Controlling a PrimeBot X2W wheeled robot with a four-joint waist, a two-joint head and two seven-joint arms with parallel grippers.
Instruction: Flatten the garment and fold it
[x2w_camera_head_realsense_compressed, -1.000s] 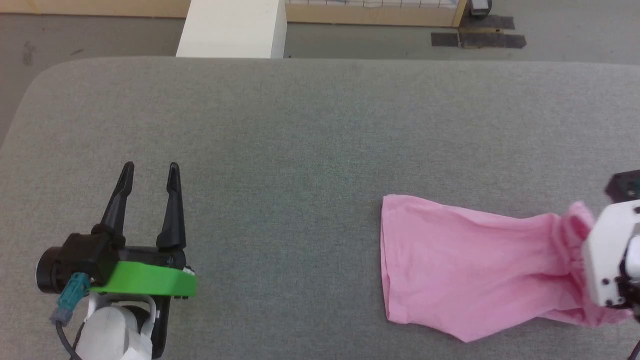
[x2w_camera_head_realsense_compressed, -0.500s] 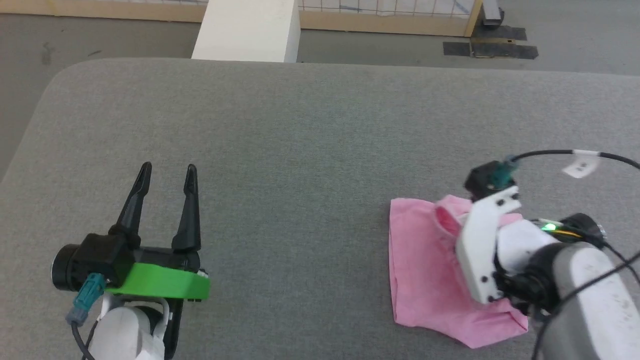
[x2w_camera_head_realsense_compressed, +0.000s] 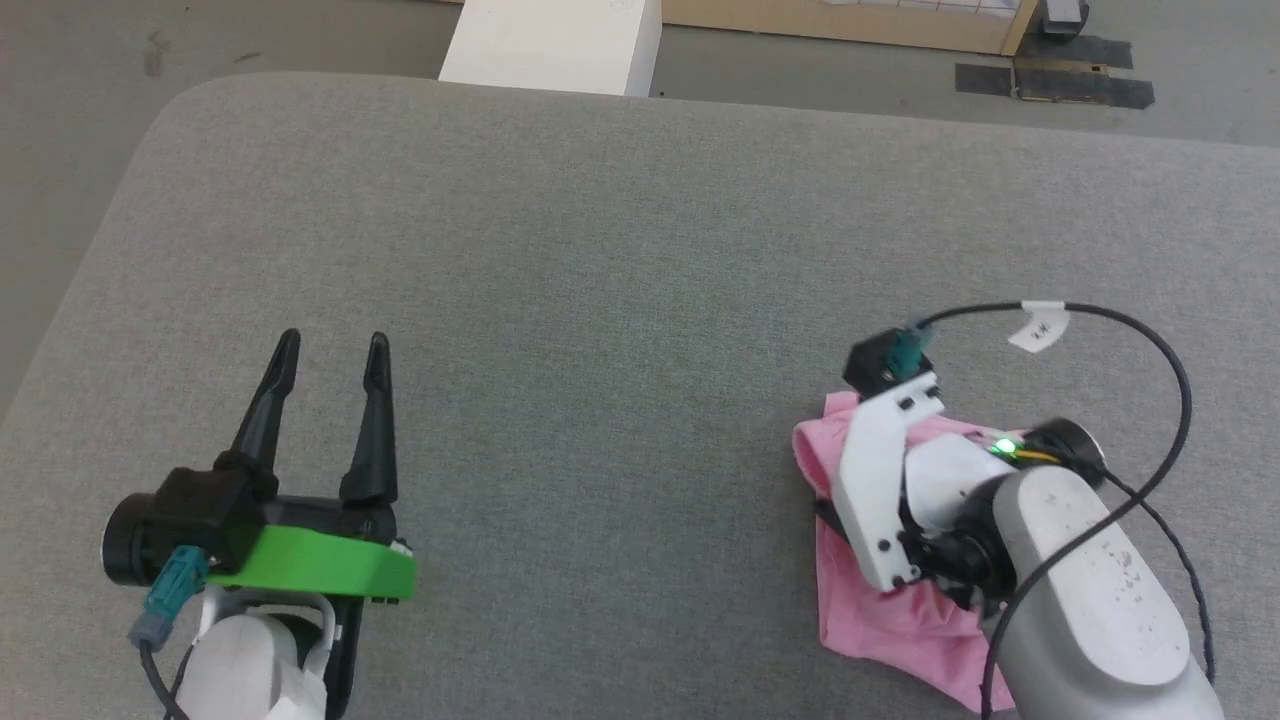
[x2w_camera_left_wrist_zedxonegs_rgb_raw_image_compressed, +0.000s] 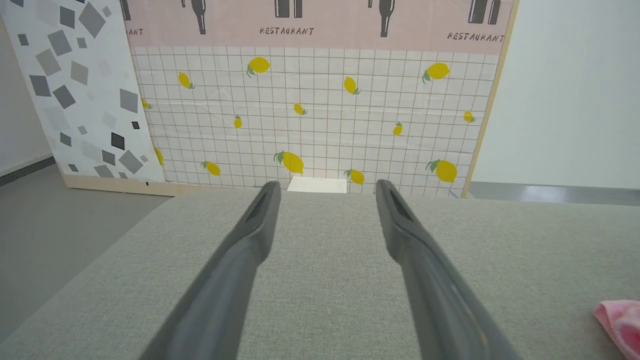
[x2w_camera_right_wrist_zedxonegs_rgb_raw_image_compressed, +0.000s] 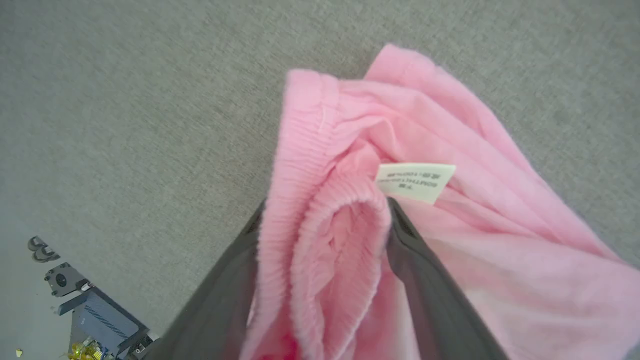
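Observation:
The garment (x2w_camera_head_realsense_compressed: 880, 630), light pink shorts, lies bunched and doubled over on the grey table at the right, under my right wrist. In the right wrist view its gathered waistband (x2w_camera_right_wrist_zedxonegs_rgb_raw_image_compressed: 310, 165) rises between my right gripper's (x2w_camera_right_wrist_zedxonegs_rgb_raw_image_compressed: 325, 210) two fingers, which stand wide apart on either side of it. The white label (x2w_camera_right_wrist_zedxonegs_rgb_raw_image_compressed: 415, 182) shows just past the right finger. Cloth covers the fingertips. My left gripper (x2w_camera_head_realsense_compressed: 332, 345) hovers open and empty at the lower left, far from the shorts. A pink edge of the garment (x2w_camera_left_wrist_zedxonegs_rgb_raw_image_compressed: 620, 320) peeks in at the left wrist view's lower right.
The grey padded table (x2w_camera_head_realsense_compressed: 600, 250) has a rounded far-left corner with floor beyond. A white block (x2w_camera_head_realsense_compressed: 550, 40) stands past the far edge. A black cable (x2w_camera_head_realsense_compressed: 1150, 340) loops over my right arm. Lemon-patterned panels (x2w_camera_left_wrist_zedxonegs_rgb_raw_image_compressed: 310, 110) stand behind the table.
My right gripper has carried the waistband leftward over the rest of the shorts, doubling the cloth into a shorter heap. The head camera has shifted. The left gripper has stayed put.

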